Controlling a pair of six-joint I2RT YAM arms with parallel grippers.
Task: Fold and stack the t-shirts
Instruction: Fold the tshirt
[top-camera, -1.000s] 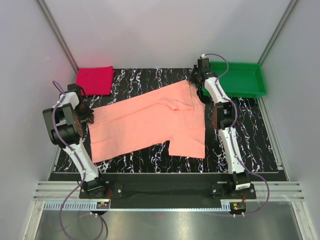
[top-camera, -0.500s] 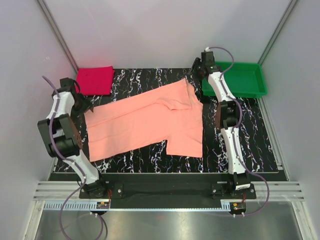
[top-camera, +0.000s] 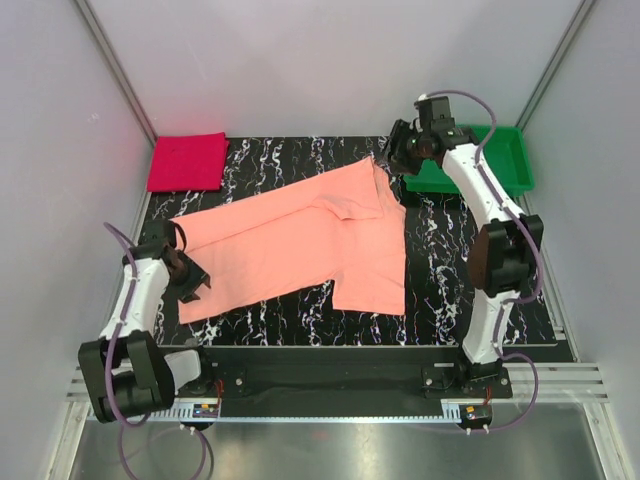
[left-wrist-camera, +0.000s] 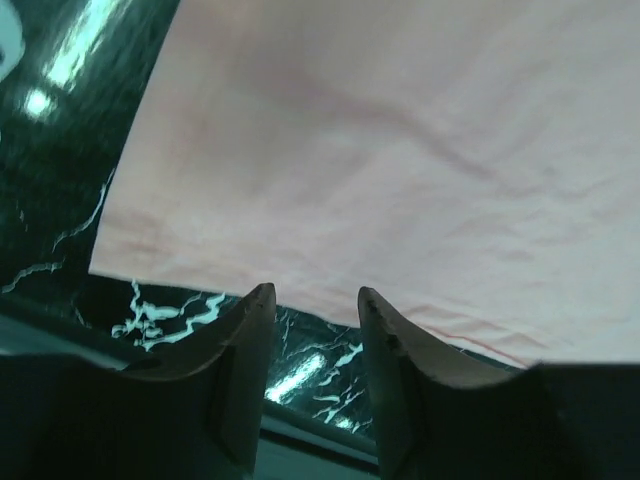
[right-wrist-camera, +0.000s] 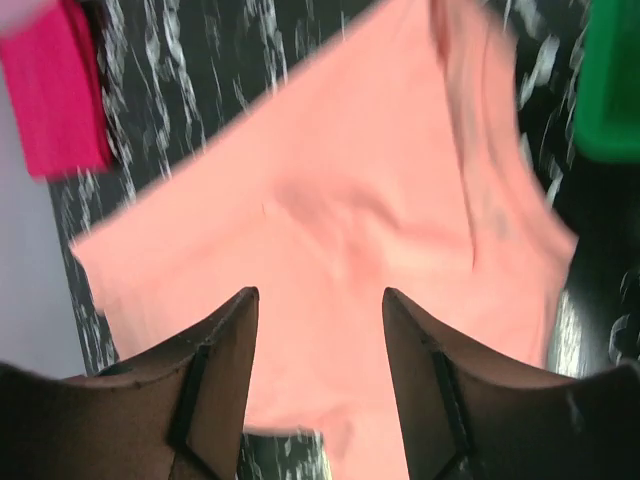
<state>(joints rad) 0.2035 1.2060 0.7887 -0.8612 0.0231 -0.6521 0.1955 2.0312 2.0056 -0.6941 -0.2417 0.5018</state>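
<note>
A salmon t-shirt (top-camera: 300, 245) lies spread flat and slanted across the black marbled table (top-camera: 440, 300). A folded red t-shirt (top-camera: 187, 161) rests at the back left corner. My left gripper (top-camera: 198, 284) sits low at the salmon shirt's near left corner. In the left wrist view, the left gripper (left-wrist-camera: 315, 295) is open and empty, its tips just short of the salmon shirt's hem (left-wrist-camera: 400, 170). My right gripper (top-camera: 400, 157) hovers over the shirt's far right corner. In the right wrist view, the right gripper (right-wrist-camera: 319, 295) is open above the cloth (right-wrist-camera: 330, 200), holding nothing.
A green tray (top-camera: 505, 165) stands at the back right, close to the right arm, and shows in the right wrist view as the tray (right-wrist-camera: 610, 90). The red shirt (right-wrist-camera: 50, 90) appears there too. Grey walls enclose the table on three sides.
Both grippers opened and let go of the salmon shirt. The left arm swung from the back left edge to the shirt's near left corner. The right gripper lifted and drew back.
</note>
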